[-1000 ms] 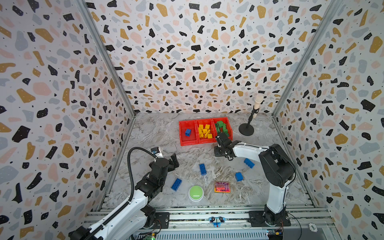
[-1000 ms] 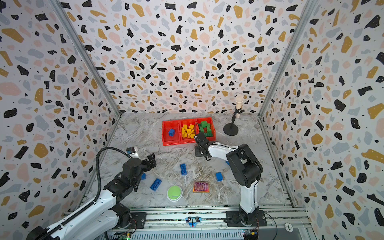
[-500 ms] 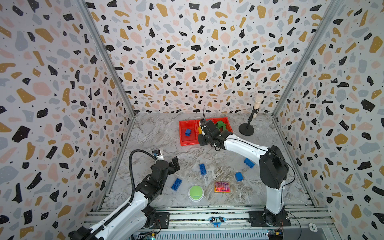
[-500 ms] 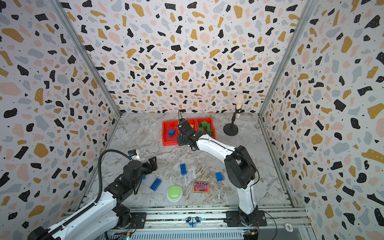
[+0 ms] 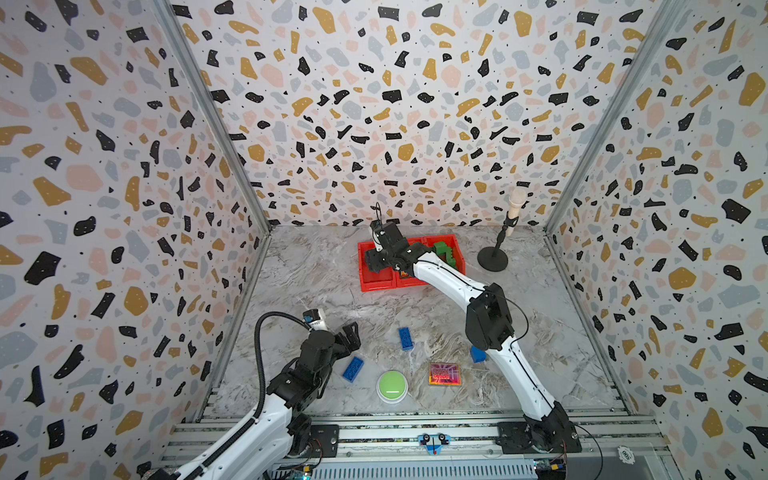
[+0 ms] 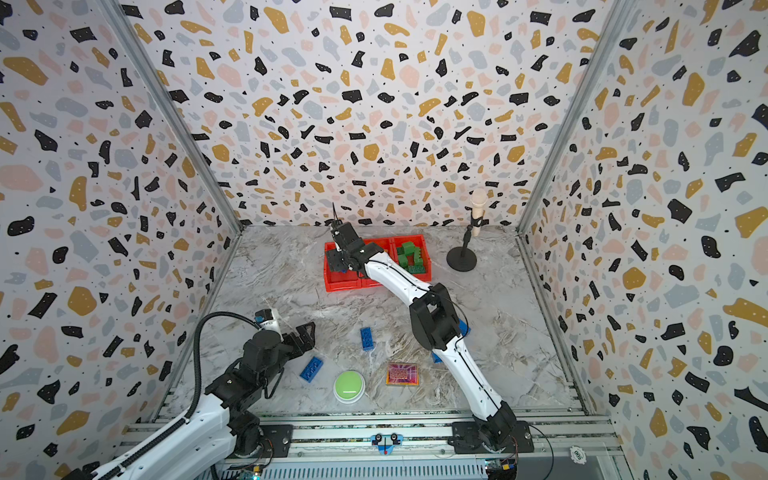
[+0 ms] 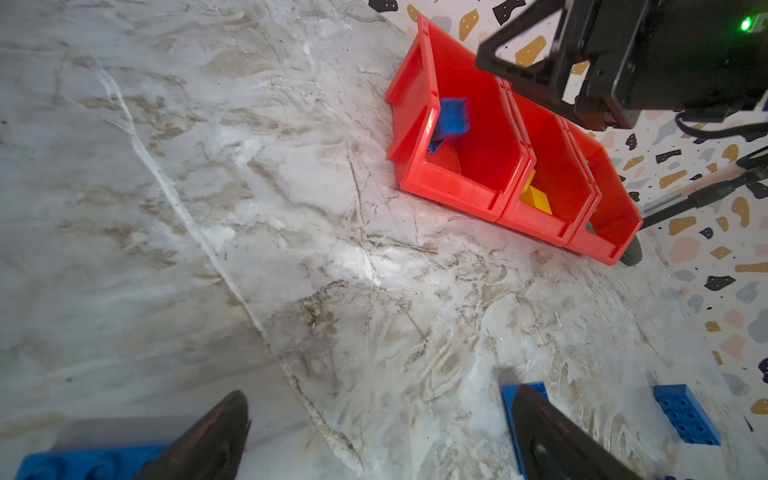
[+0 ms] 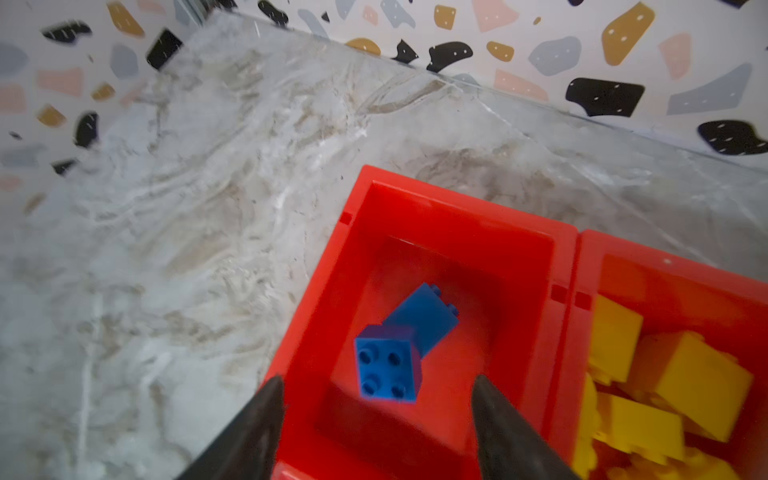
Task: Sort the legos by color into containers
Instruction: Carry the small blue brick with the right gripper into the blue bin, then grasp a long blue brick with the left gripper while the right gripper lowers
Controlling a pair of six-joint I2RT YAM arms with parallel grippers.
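Three joined red containers (image 5: 376, 286) (image 6: 343, 286) stand at the back. My right gripper (image 5: 376, 262) (image 8: 377, 382) hangs open over the left one. A square blue lego (image 8: 386, 368) (image 7: 451, 120) is loose below its fingers, inside that bin beside another blue lego (image 8: 428, 318). Yellow legos (image 8: 665, 374) fill the middle bin and green legos (image 5: 446, 251) the right one. My left gripper (image 5: 351, 332) (image 7: 380, 392) is open and empty, low over the table. An oblong blue lego (image 5: 353, 368) lies just beside it. Further blue legos (image 5: 405, 338) (image 5: 478, 354) lie mid-table.
A round green button (image 5: 392, 386) and a shiny pink-orange card (image 5: 444, 374) sit near the front edge. A microphone on a black round stand (image 5: 494, 257) is right of the bins. Patterned walls close three sides.
My right gripper has travelled from in front of the bins up and left to above the left bin, then opened and let the blue lego go. The left arm has barely moved.
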